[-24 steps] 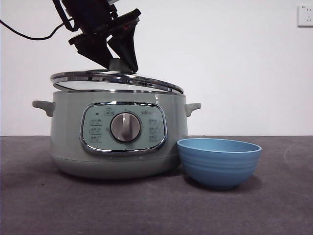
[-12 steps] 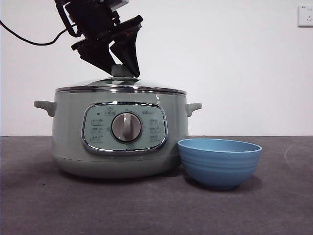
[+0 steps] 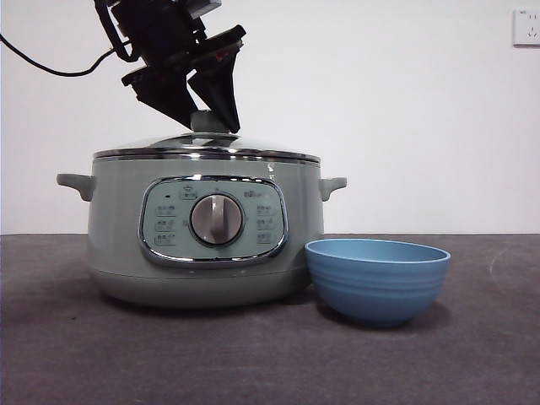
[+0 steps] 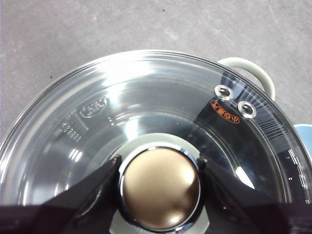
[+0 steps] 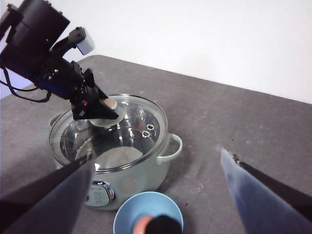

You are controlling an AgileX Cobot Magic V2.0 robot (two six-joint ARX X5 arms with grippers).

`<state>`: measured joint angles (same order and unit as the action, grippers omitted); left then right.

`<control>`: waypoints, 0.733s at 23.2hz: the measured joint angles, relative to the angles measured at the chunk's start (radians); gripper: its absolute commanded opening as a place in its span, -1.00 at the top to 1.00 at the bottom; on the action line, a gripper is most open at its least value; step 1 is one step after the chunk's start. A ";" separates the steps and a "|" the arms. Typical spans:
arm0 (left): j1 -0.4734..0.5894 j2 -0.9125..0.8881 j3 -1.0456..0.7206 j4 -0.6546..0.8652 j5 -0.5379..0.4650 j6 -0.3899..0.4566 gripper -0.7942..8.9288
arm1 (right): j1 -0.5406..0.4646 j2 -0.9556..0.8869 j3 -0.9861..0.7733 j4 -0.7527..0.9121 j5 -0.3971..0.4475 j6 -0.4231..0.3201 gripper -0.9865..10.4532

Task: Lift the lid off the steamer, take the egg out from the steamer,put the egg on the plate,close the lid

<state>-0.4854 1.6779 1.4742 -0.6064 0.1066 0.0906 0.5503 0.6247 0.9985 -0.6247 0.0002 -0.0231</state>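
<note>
Lid (image 3: pixel 207 150) down since a second ago: then tilted, one edge raised off steamer (image 3: pixel 202 232); now flat on pot rim, chrome rim level all round. Left gripper (image 3: pixel 207 111) directly above lid centre, jaws clamped on pale green knob (image 4: pixel 160 187), one jaw each side, touching. Right gripper (image 5: pixel 156 195) spread wide, holding nothing, high over blue plate (image 5: pixel 148 213). Plate on table (image 3: pixel 270 354) just beside steamer, below and off to the side of left gripper.

Dark grey table (image 3: pixel 101 354) under steamer (image 3: pixel 118 245) and plate (image 3: pixel 377 283).
</note>
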 measured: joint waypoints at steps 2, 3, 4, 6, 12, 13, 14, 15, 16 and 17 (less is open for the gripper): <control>0.002 0.000 0.001 -0.009 -0.003 0.001 -0.17 | 0.000 0.000 0.000 -0.008 0.000 0.000 0.05; 0.003 -0.001 0.002 -0.011 -0.004 0.004 -0.17 | 0.000 0.000 0.000 -0.012 0.000 0.000 0.05; 0.006 -0.003 0.002 -0.014 -0.006 0.006 -0.17 | 0.000 0.000 0.000 -0.017 0.000 0.000 0.05; 0.011 -0.008 0.001 -0.029 -0.009 0.006 -0.17 | 0.000 0.000 0.000 -0.026 0.000 0.000 0.05; 0.026 -0.094 -0.004 -0.032 -0.011 0.006 -0.17 | 0.000 0.000 0.000 -0.039 0.000 0.000 0.05; 0.026 -0.122 -0.004 -0.033 -0.011 0.006 -0.17 | 0.000 0.000 0.000 -0.042 0.000 0.000 0.05; 0.026 -0.148 -0.004 -0.037 -0.010 0.006 -0.17 | 0.000 0.000 0.000 -0.046 0.000 0.000 0.05; 0.026 -0.182 -0.004 -0.046 -0.009 0.006 -0.17 | 0.000 0.000 0.000 -0.054 0.000 0.000 0.05; 0.026 -0.208 -0.004 -0.059 -0.005 0.006 -0.17 | 0.000 0.000 0.000 -0.061 0.000 0.000 0.05; 0.026 -0.236 -0.004 -0.077 0.000 0.006 -0.17 | 0.000 0.000 0.000 -0.071 0.000 0.000 0.05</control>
<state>-0.4591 1.4422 1.4704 -0.6834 0.1070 0.0967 0.5503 0.6247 0.9985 -0.6956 0.0002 -0.0231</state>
